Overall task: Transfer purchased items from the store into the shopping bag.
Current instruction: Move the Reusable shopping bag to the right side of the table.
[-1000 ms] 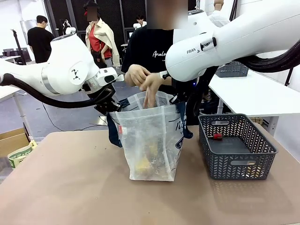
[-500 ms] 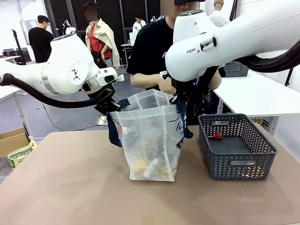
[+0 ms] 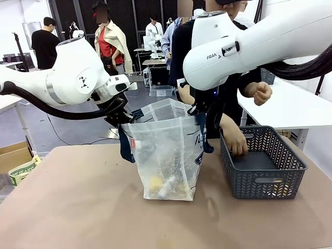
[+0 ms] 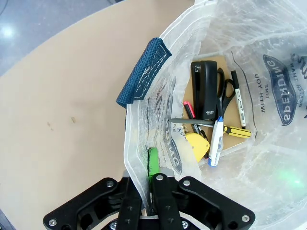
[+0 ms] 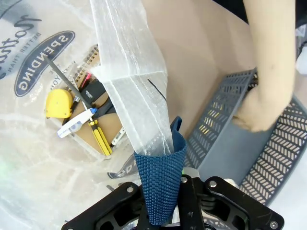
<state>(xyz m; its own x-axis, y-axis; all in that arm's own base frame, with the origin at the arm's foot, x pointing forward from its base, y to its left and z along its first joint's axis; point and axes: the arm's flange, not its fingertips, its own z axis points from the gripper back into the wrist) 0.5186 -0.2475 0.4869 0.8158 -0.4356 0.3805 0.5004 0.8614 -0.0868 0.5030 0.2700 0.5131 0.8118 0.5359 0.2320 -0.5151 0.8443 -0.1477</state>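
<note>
Over in the basket (image 3: 270,179) now, out of the bag (image 3: 166,155) mid-table, is the person's hand (image 3: 239,147), my left gripper (image 4: 146,168) clamped on the bag's rim (image 4: 130,153), my right gripper (image 5: 169,191) on its blue handle (image 5: 160,170).

Bag (image 3: 166,155) there: thin translucent plastic film, crinkled, catching glints. Strap (image 5: 160,182), coarse woven navy webbing. Basket (image 3: 241,184), matt dark grey plastic lattice. Table (image 3: 67,207), smooth, matt tan. Down inside, stapler (image 4: 205,91), black satin plastic.
</note>
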